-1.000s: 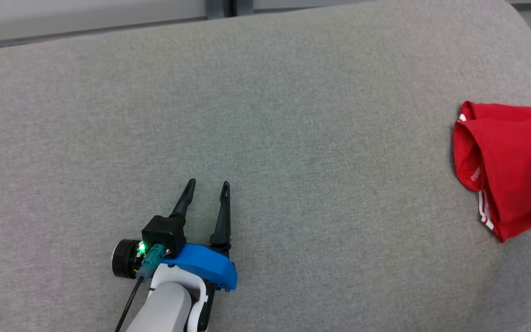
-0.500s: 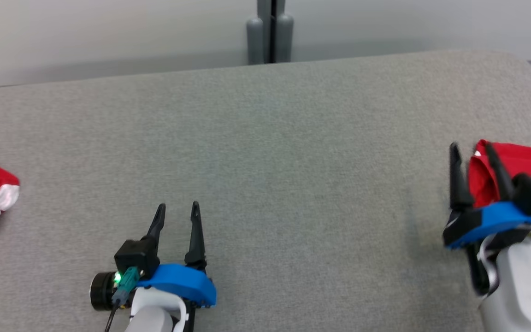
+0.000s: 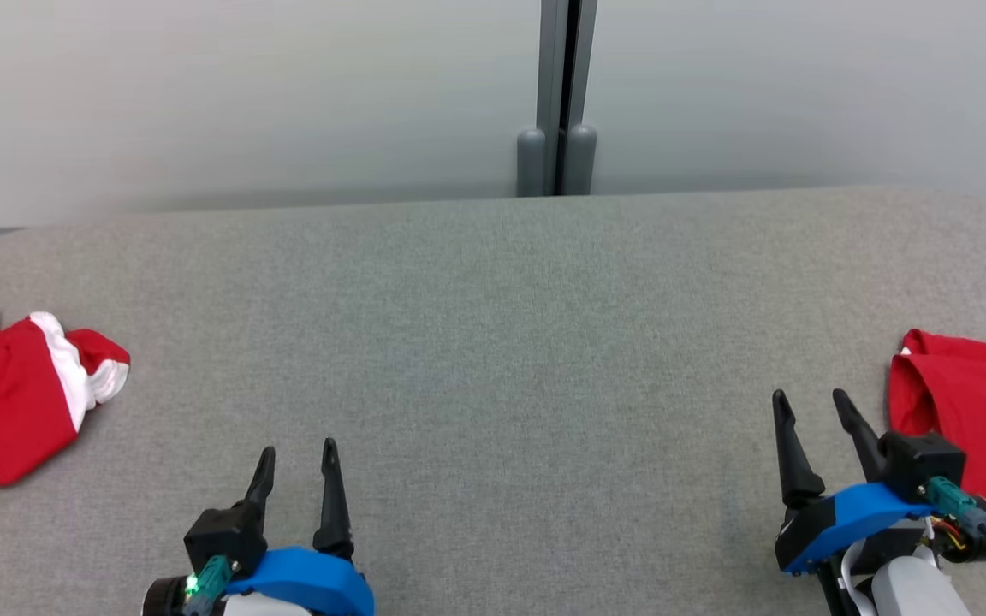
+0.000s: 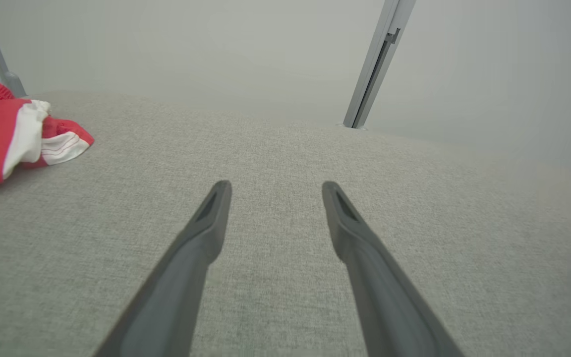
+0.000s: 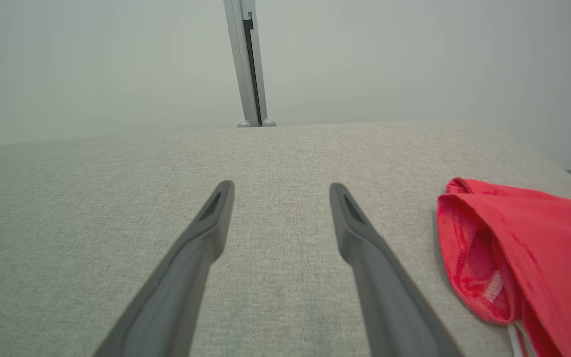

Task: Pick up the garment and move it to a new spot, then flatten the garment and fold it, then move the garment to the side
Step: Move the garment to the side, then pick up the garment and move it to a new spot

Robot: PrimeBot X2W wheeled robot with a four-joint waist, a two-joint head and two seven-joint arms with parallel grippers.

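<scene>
**Two red garments, one off each claw**

You have a red garment [image 3: 968,411] just beside the right claw [image 3: 809,394], on its outer right side and about level with its fingers. It lies low in soft layers, with a rounded folded edge turned toward the claw. From the right wrist you see an open hem along that edge and thin white stripes near the bottom. Its far right part runs out of view.

Well apart from the left claw [image 3: 297,446], out to its left and slightly ahead of the fingertips, you have a red-and-white garment [image 3: 5,402]. It is crumpled, with a white band crossing the red. A small cuff with white striped trim pokes out on the side nearest the claw.
</scene>
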